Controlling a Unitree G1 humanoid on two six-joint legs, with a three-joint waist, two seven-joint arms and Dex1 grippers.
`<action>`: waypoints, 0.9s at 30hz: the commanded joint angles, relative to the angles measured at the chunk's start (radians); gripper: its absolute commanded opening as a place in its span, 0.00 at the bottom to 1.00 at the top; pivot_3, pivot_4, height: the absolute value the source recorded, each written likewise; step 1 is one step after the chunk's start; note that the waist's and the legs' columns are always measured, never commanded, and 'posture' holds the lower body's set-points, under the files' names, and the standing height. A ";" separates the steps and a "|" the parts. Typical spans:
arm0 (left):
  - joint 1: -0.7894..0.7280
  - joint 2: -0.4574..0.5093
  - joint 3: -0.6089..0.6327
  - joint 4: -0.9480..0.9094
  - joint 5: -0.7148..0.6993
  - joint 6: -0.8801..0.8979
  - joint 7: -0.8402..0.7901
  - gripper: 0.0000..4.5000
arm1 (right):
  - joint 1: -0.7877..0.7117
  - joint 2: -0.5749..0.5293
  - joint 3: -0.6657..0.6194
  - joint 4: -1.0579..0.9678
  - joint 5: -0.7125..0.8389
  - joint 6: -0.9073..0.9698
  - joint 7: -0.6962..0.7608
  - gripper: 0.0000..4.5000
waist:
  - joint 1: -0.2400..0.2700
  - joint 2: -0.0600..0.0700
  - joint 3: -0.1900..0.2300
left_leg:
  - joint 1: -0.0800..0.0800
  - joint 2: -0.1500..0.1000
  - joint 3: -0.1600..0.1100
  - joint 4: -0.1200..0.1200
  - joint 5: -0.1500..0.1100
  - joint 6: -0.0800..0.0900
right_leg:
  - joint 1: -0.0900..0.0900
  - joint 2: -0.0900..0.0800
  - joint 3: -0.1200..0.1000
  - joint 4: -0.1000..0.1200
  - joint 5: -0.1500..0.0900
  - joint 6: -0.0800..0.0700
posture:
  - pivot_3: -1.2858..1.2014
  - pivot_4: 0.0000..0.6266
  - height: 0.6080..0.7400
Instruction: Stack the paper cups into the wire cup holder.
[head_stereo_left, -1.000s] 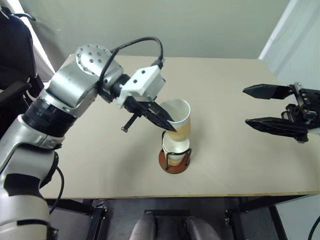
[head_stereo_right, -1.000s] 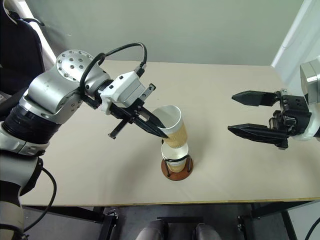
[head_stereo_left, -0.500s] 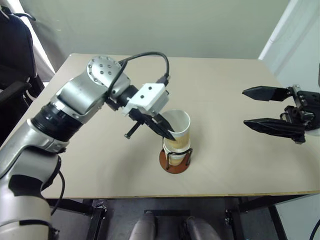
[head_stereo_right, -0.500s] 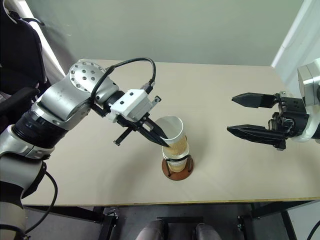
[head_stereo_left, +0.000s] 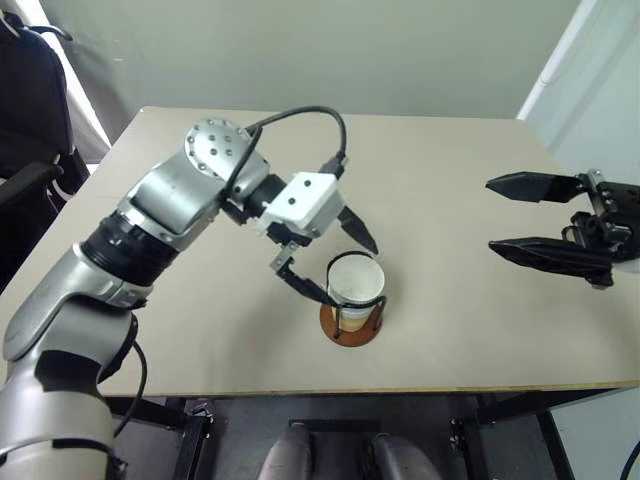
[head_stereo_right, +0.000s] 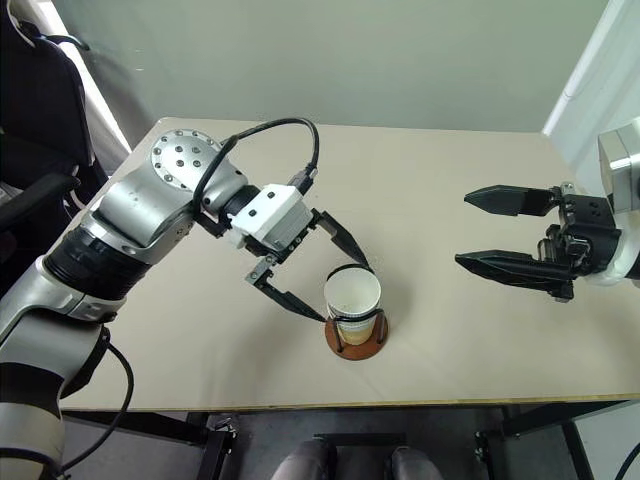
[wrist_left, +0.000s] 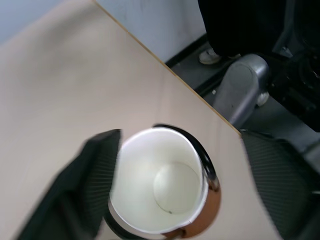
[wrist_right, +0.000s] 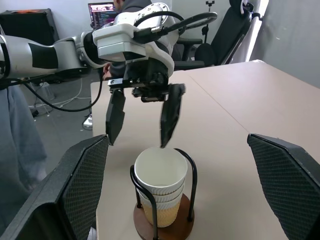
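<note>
From the head camera you saw the paper cups (head_stereo_left: 354, 292) nested together inside the wire cup holder (head_stereo_left: 350, 321), which stood near the front edge of the table (head_stereo_left: 450, 200). Your left gripper (head_stereo_left: 336, 262) hung just over the top cup with its fingers spread wide, one on each side of the rim, gripping nothing. Your right gripper (head_stereo_left: 527, 214) waited well apart on the right, pointed left, fingers also wide and empty.

In the left wrist view you looked straight down into the white inside of the top cup (wrist_left: 159, 186), the black wire ring (wrist_left: 202, 155) around it.

In the right wrist view you saw the stack (wrist_right: 160, 187) upright in the holder (wrist_right: 164, 225), with the left gripper (wrist_right: 141, 117) above it, apart from the rim.
</note>
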 joint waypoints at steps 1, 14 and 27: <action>0.001 -0.001 0.125 0.007 -0.032 0.064 -0.035 1.00 | -0.005 -0.025 0.016 -0.003 -0.021 -0.030 0.034 1.00 | 0.000 0.000 0.000 | 0.000 0.000 0.000 0.000 0.000 0.000 | 0.000 0.000 0.000 0.000 0.000 0.000 | 0.52 0.24 1.00; 0.426 0.408 0.674 0.057 -0.182 0.518 0.000 1.00 | 0.036 -0.174 0.133 0.203 -0.258 -0.191 0.337 1.00 | -0.012 0.003 0.000 | 0.000 0.000 0.001 -0.004 0.000 -0.001 | -0.004 0.000 0.003 -0.001 -0.001 0.000 | 0.52 0.24 1.00; 0.785 0.510 0.994 -0.095 -0.214 0.638 -0.001 1.00 | -0.103 -0.146 0.212 0.321 -0.281 -0.187 0.437 1.00 | -0.007 0.003 0.000 | 0.002 0.000 0.001 -0.004 0.003 -0.001 | -0.004 0.000 0.004 0.001 0.004 -0.010 | 0.52 0.24 1.00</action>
